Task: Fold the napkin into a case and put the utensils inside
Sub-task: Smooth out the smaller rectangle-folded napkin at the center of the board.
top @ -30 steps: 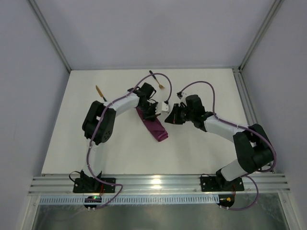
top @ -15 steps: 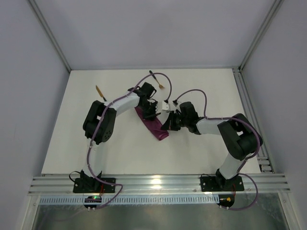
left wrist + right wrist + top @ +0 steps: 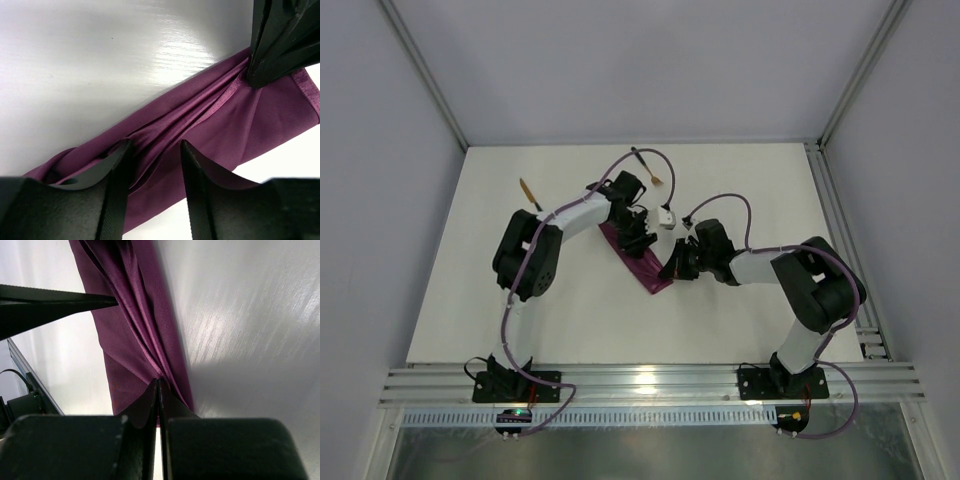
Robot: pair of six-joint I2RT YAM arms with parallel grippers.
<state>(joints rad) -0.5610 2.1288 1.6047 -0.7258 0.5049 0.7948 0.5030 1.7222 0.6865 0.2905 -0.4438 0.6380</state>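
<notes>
Your right gripper [image 3: 672, 268] moved in and pinched the napkin [image 3: 645, 268] at the middle of the table [image 3: 750, 185], left gripper [image 3: 638, 237] splayed over it, and any uneven tug risked springing those folds apart.

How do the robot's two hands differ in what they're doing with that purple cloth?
The left hand is open, straddling the folded napkin; the right hand is shut, pinching one of its folds. From above, the left hand sits toward the napkin's far end, the right hand at its near end. Both are black, two-fingered and down on the same napkin.
</notes>
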